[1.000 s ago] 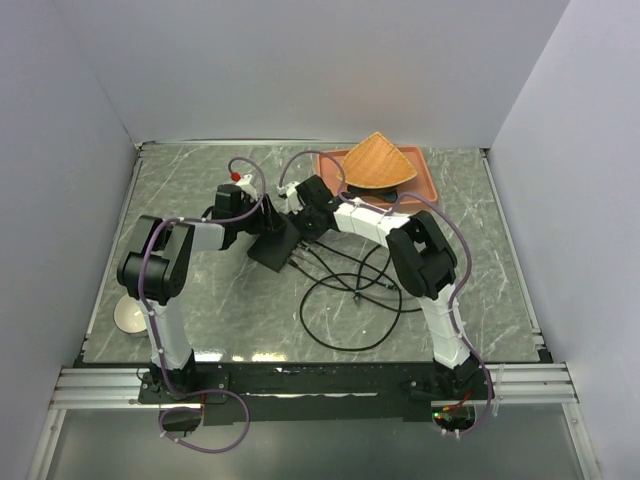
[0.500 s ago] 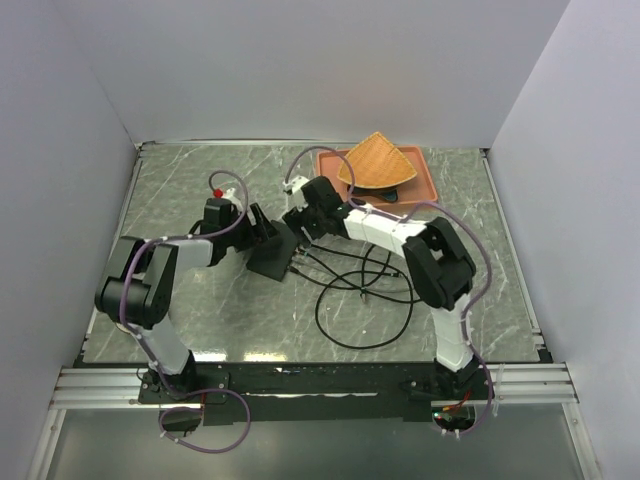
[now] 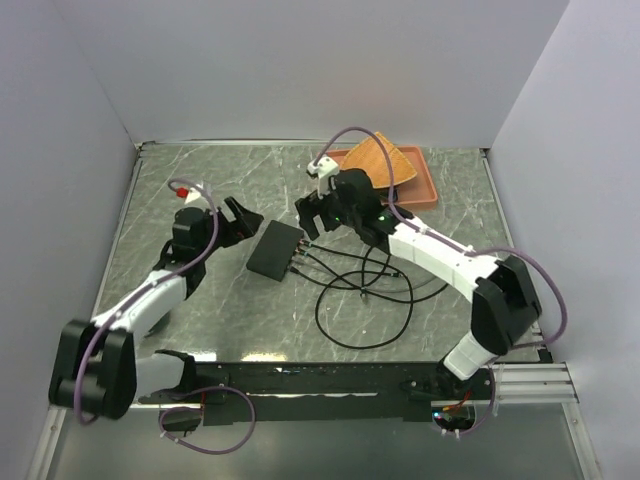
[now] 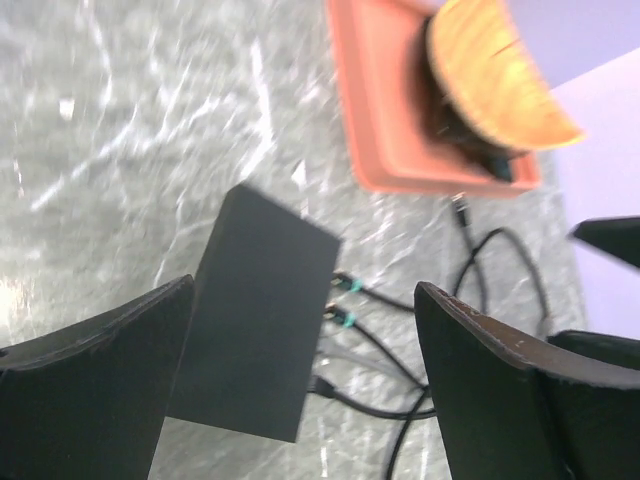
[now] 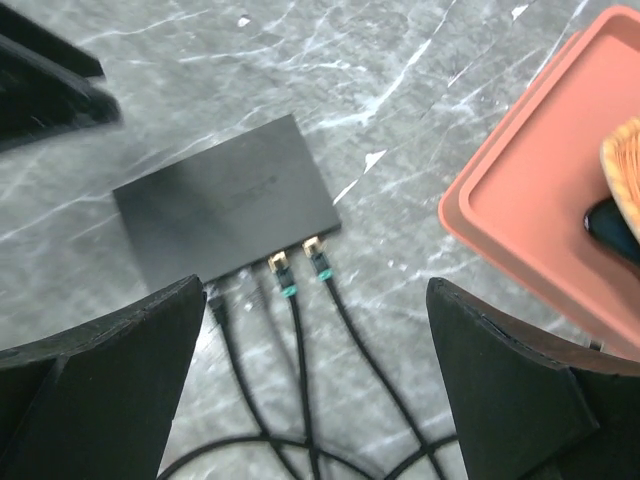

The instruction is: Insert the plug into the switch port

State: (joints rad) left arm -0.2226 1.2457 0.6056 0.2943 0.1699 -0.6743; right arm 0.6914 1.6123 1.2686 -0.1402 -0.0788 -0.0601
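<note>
Right wrist cam: plugs (image 5: 281,270) look pushed into switch port (image 5: 250,264) on black box (image 5: 225,205) edge. Over box, right gripper (image 5: 315,290) & left gripper (image 4: 302,290) wide open, empty. Lift straight up, don't snag cables (image 5: 297,350).

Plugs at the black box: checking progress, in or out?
In, it seems: two teal-banded plugs butt flush against the black box edge.

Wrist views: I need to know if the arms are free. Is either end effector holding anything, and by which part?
Nothing is held. The left end effector and right end effector are both open, clear of the black switch box.
</note>
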